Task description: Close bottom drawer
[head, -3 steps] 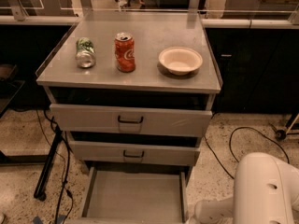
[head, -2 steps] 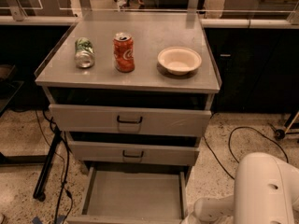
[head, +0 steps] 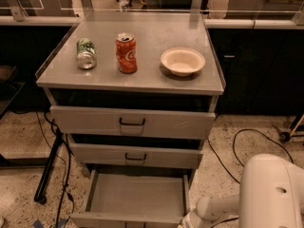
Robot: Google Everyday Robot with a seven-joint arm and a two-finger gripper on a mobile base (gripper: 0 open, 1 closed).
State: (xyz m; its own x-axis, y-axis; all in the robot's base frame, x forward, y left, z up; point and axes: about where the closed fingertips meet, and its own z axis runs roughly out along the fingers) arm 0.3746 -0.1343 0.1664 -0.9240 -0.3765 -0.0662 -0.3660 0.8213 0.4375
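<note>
Down at the near edge, the robot's white arm (head: 213, 208) reached in from the lower right, its forearm running out of shot just beside the front right corner of the bottom drawer (head: 135, 196). The gripper itself sat below the frame edge there, so whether it was apart or together, I could not tell.

And the drawer? It was wide open, pulled well out of the cabinet, with its flat grey floor bare and the low front panel right at the bottom of the view. Set against the second before, nothing much had shifted: the drawer had slid in a little and the arm was in much the same spot. That read as a push already under way, with most of the closing travel left to do.

Above it, the middle drawer (head: 135, 156) and the top drawer (head: 133, 122) each stood out a little, dark gaps showing over their fronts.

Farther back, on the cabinet top (head: 142, 77), a green can (head: 86, 53) lay on its side, a red can (head: 126, 53) stood upright just beside it, and a pale bowl (head: 183, 61) sat off to the right. None of the three had moved.
</note>
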